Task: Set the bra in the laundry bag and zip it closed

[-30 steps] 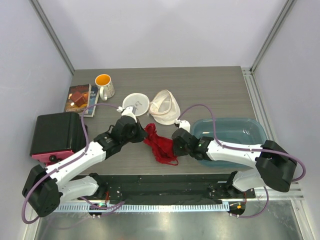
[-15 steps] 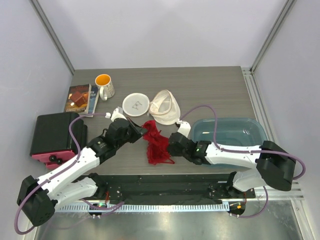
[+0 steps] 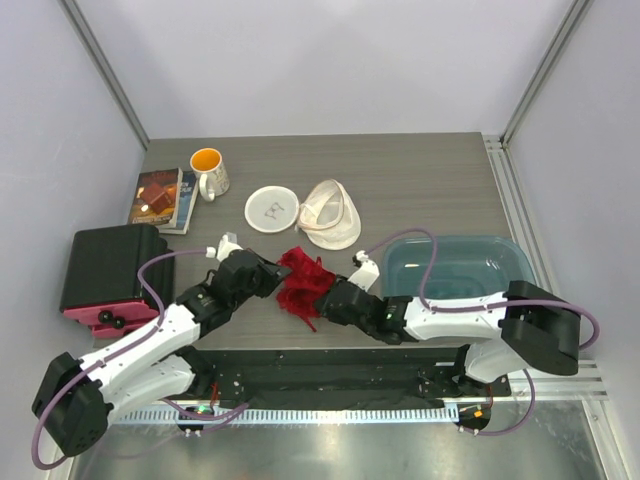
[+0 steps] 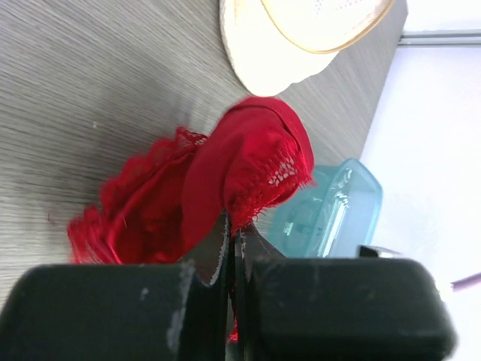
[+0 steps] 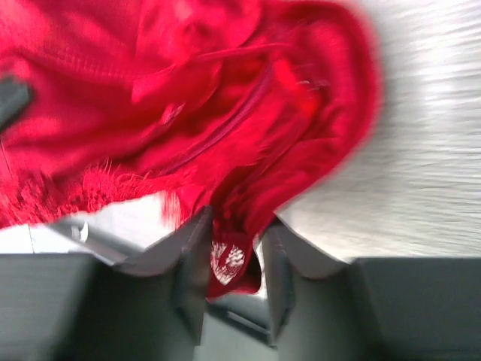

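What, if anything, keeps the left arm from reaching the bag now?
Probably nothing, so yes: only bare tabletop shows between the left gripper and the bag, though it and the right gripper both clamp the bra.

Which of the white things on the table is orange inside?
The mug at the far left, beside the book. The laundry bag is white too, but pale inside with a tan rim.

a grey wood-grain table (image 3: 430, 175) sits enclosed by pale lavender-white walls (image 3: 330, 60). slanted aluminium struts (image 3: 104, 70) run up from its back corners. the light is soft and even.
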`<move>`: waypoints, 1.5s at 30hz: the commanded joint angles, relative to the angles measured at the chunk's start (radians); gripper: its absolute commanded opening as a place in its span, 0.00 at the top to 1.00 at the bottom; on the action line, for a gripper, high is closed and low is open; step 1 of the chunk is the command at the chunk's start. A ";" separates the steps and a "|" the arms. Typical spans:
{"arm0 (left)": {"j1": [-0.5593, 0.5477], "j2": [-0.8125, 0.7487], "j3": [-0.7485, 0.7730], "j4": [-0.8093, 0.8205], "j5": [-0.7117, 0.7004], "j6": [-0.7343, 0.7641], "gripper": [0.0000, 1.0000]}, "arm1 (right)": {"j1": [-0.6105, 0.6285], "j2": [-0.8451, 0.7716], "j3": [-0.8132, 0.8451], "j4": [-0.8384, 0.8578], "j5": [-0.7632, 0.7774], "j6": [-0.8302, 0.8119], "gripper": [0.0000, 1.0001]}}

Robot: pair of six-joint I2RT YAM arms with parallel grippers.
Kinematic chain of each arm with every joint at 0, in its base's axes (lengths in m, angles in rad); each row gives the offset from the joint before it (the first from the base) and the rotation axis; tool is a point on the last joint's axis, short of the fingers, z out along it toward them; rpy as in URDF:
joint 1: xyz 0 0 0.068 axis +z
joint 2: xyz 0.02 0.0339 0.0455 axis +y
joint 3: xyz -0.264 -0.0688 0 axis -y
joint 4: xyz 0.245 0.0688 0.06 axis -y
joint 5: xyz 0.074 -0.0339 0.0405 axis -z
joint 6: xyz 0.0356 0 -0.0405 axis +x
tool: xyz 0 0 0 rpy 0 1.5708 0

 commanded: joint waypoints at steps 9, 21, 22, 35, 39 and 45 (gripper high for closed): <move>-0.017 0.010 -0.003 0.046 0.006 0.011 1.00 | -0.019 -0.184 0.078 -0.270 -0.173 -0.350 0.16; -0.032 0.013 -0.001 0.032 0.028 0.025 1.00 | -0.242 -0.223 -0.046 -0.083 -0.511 -0.412 0.33; -0.035 0.016 -0.004 0.032 0.028 0.023 1.00 | -0.244 -0.212 -0.061 -0.050 -0.517 -0.396 0.33; -0.124 -0.038 -0.106 0.020 -0.024 -0.070 1.00 | -0.106 -0.065 -0.206 0.355 -0.269 -0.148 0.65; -0.152 -0.065 -0.136 0.015 -0.043 -0.079 1.00 | -0.057 -0.059 -0.181 0.351 -0.184 -0.129 0.65; -0.190 -0.064 -0.184 0.058 -0.043 -0.047 0.88 | -0.056 -0.131 -0.133 0.112 -0.178 -0.169 0.56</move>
